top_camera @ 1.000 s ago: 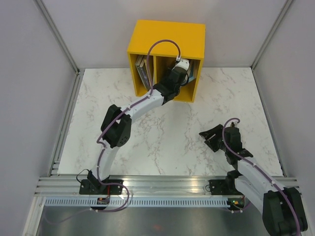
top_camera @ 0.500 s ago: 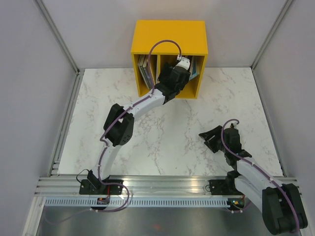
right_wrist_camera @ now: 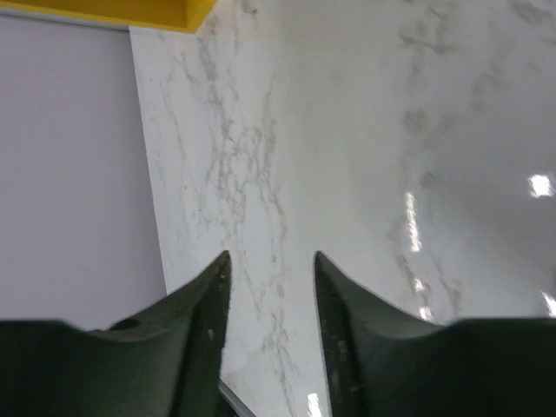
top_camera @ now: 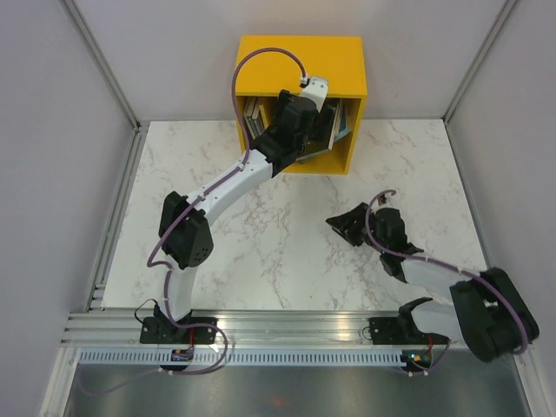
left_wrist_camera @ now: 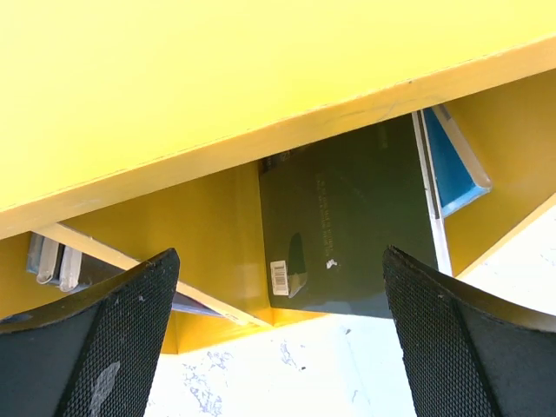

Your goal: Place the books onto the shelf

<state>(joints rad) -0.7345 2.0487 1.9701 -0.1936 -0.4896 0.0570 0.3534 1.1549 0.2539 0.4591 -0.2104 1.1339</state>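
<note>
Books [left_wrist_camera: 347,217] stand inside the yellow shelf [top_camera: 300,61] at twelve o'clock, none visible on the table [top_camera: 261,252], so I judge the task nearly done; my left gripper [left_wrist_camera: 282,339] gapes empty before the shelf, and my right gripper [right_wrist_camera: 271,261], at four o'clock, sits half open, holding nothing.

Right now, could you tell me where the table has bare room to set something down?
The table is bare left of the left arm, in the middle between it and the right arm, and in the far right corner beside the shelf. It is crowded at the shelf's front, where the left arm hangs.
</note>
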